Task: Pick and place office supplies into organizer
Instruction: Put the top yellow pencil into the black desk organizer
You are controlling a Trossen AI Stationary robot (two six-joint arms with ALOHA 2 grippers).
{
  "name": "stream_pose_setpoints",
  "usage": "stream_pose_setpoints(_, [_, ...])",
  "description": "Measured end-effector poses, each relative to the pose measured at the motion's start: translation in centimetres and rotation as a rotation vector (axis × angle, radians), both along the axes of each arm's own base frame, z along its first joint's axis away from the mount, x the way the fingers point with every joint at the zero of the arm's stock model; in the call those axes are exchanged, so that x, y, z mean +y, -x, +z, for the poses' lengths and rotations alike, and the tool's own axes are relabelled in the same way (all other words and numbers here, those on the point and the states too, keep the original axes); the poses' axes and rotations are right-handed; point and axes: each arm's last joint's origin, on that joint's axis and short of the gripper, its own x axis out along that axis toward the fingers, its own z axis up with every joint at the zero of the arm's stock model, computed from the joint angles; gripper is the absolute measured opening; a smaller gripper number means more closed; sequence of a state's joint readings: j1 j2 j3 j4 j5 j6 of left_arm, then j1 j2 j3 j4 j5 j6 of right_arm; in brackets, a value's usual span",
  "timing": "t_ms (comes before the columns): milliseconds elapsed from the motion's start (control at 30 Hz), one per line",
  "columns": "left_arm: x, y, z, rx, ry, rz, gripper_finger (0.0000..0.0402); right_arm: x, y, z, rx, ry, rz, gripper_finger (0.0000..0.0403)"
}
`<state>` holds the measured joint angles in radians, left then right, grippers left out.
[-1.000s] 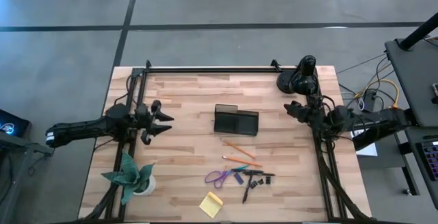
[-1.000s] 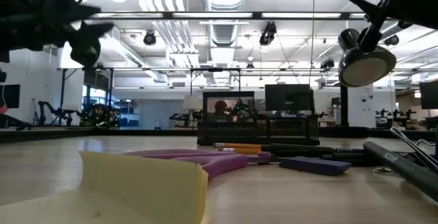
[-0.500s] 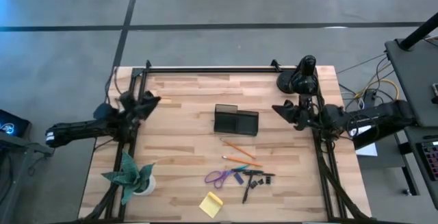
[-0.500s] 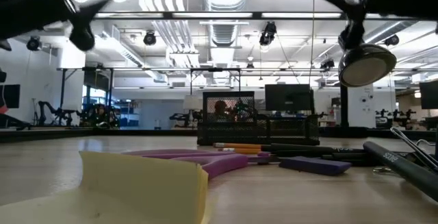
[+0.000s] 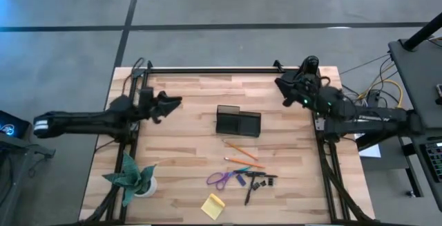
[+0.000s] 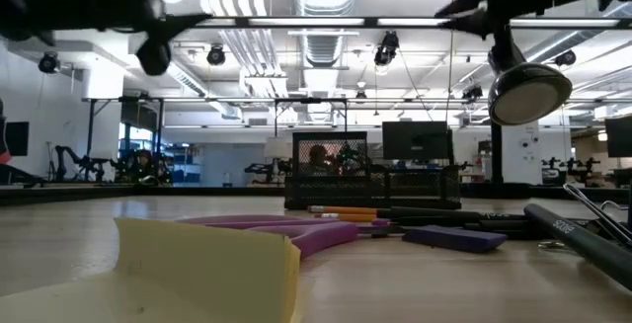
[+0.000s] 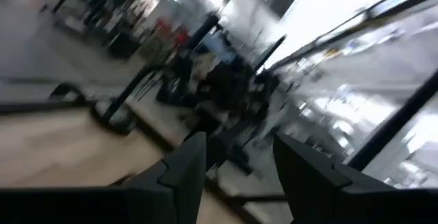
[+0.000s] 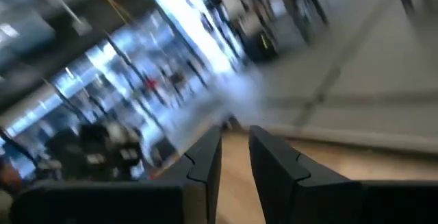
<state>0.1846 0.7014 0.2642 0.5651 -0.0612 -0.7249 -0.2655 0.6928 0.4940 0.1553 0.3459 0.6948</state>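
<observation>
1. Hovering over our bench's left side, the left end effector (image 5: 174, 102) is partly open, empty.
2. We see the right end effector (image 5: 282, 82) narrow, empty, near the far right corner.
3. The organizer (image 5: 237, 121) sits mid-bench; the scissors (image 5: 221, 179), pencils (image 5: 241, 151) and sticky-note pad (image 5: 213, 205) lie nearer the front.

From table height I see the yellow sticky-note pad (image 6: 212, 264) nearest. Behind it lie purple scissors (image 6: 296, 230), orange pencils (image 6: 346, 210), a black pen (image 6: 583, 239). The dark organizer (image 6: 370, 177) stands farther back.
</observation>
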Motion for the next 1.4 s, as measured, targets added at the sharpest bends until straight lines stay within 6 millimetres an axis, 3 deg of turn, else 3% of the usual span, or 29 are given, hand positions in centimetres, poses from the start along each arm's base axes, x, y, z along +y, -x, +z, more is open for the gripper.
stream_pose_setpoints(100, [0.7,-2.0,0.0,0.066,0.052,-0.012,0.0157,-1.3,-0.1,-0.3,0.132,-0.101,-0.008,0.0068])
stream_pose_setpoints(167, [1.3,-3.3,-1.2,0.149,0.134,-0.053,0.0157,-2.0,-0.2,-0.1,0.192,-0.135,-0.042,0.0068])
stream_pose_setpoints(333, [2.2,-5.7,-1.6,0.175,0.198,-0.130,0.0157,-2.5,-0.7,0.7,0.368,-0.082,-0.033,0.0068])
stream_pose_setpoints(533, [2.7,-7.5,0.8,-0.069,0.110,-0.150,0.0157,-2.4,-0.7,1.4,0.670,0.029,0.043,0.0068])
stream_pose_setpoints(700, [2.8,-8.0,1.8,-0.259,0.043,-0.161,0.0157,-2.1,-0.1,1.4,0.828,-0.035,0.066,0.0068])
stream_pose_setpoints(900, [2.9,-8.5,1.9,-0.372,0.006,-0.172,0.0157,-1.8,0.1,2.1,0.832,-0.046,0.078,0.0068])
stream_pose_setpoints(1167, [3.1,-9.9,0.9,-0.355,0.176,-0.218,0.0157,-1.7,0.1,3.5,0.788,-0.030,0.093,0.0068])
stream_pose_setpoints(1400, [3.3,-10.8,1.2,-0.330,0.110,-0.214,0.0157,-1.4,0.0,3.4,0.807,0.000,0.219,0.0071])
